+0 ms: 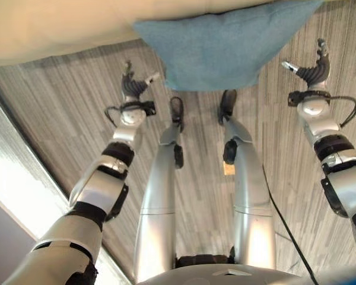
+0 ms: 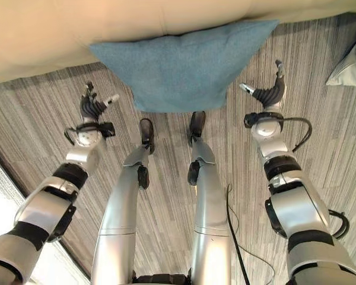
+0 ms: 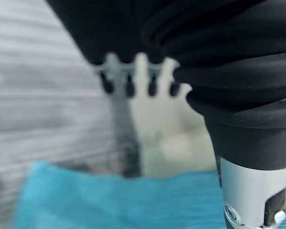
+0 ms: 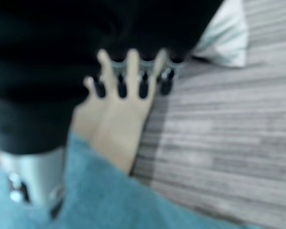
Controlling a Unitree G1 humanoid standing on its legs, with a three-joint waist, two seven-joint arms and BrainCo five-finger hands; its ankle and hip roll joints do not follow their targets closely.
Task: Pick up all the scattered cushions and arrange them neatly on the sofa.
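Here a blue cushion (image 2: 181,65) leans against the front of the beige sofa (image 2: 77,29), its lower edge over the grey striped floor (image 2: 320,130), between the two raised hands. The left hand (image 1: 134,83) hovers just beside the cushion's left lower corner, apart from it, fingers straight and loosely spread, holding nothing. The right hand (image 2: 270,89) hovers by the cushion's right side, also apart from it, its fingers relaxed and spread with the thumb out, empty. A second, pale cushion (image 2: 351,65) lies on the floor well off to the robot's right; in the right wrist view it shows past the fingers (image 4: 133,71).
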